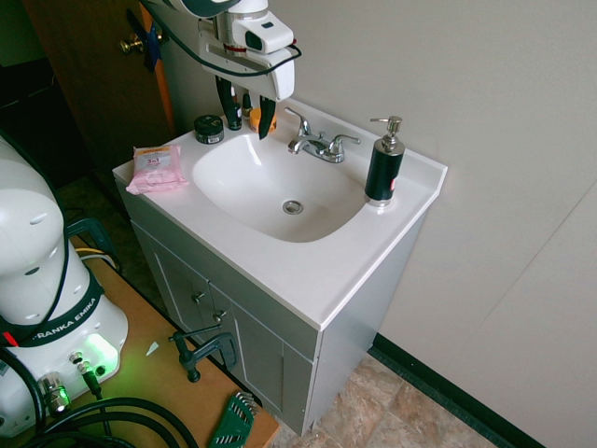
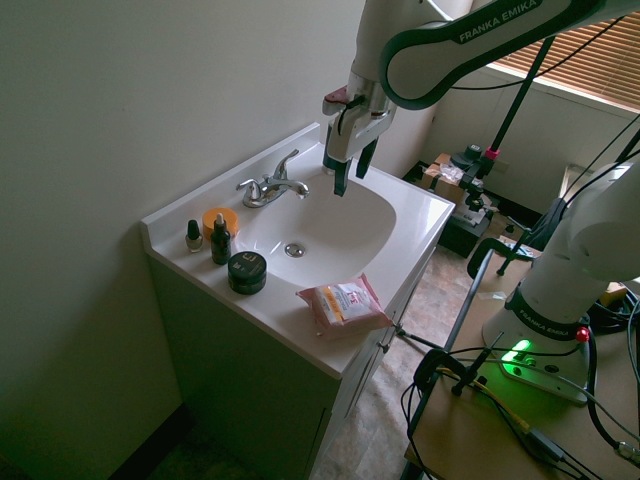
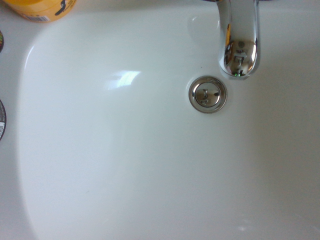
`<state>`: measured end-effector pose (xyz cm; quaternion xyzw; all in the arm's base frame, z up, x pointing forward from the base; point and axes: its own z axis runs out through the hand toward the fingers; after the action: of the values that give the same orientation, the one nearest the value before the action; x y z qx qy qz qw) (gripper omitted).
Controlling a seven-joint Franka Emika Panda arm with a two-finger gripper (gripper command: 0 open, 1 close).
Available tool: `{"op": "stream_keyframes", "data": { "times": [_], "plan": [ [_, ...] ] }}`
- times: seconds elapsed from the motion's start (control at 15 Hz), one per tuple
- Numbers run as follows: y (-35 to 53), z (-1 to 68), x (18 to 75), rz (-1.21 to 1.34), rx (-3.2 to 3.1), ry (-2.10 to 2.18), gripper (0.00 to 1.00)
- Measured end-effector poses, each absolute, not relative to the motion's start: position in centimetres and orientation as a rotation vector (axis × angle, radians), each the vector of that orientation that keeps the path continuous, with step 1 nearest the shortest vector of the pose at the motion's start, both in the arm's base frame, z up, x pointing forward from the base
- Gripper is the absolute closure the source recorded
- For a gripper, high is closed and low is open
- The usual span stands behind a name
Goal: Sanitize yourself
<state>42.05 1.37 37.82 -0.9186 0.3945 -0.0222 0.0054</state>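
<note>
Gripper (image 1: 246, 114) pointing straight down, black fingers (image 1: 268, 117) spread apart and clamped on nothing; hanging on the white robot arm (image 2: 440, 45) above the far left part of the basin (image 1: 244, 187), clear air all round the fingertips; just left of the chrome faucet (image 1: 317, 142), not touching it. Drain (image 3: 207, 93) and faucet spout directly under the wrist view, bare white bowl elsewhere. Black pump bottle (image 1: 383, 165) with silver top upright on the far right corner of the countertop (image 1: 317, 271), well apart from the gripper, close to the right edge and back ledge. Left rim crowded: black round tin (image 1: 209, 129), orange jar (image 2: 220, 221) and two small dark bottles (image 2: 220, 243) along the far left; pink wipes packet (image 1: 156, 168) at the left edge, slightly overhanging. Near rim of the counter bare and wide. Arm's base (image 1: 51, 308) on a wooden table (image 1: 168, 373) at near left, beside the vanity.
</note>
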Motion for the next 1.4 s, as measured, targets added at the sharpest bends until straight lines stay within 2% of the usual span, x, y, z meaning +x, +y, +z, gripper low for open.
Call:
{"op": "stream_keyframes", "data": {
  "times": [0.2, 0.33, 0.4, 0.87, 1.13, 1.4],
  "plan": [
    [1.4, 38.2, 42.3, -0.073, -2.854, 1.254, 0.00],
    [0.7, 40.7, 43.8, -0.152, -2.812, 1.283, 0.00],
    [-0.5, 42.4, 44.8, -0.193, -2.781, 1.313, 1.00],
    [-14.2, 48.1, 52.4, -0.329, -2.610, 1.566, 1.00],
    [-16.5, 47.4, 55.6, -0.324, -2.602, 1.607, 1.00],
    [-18.9, 46.1, 56.3, -0.308, -2.595, 1.649, 1.00]
  ]
}}
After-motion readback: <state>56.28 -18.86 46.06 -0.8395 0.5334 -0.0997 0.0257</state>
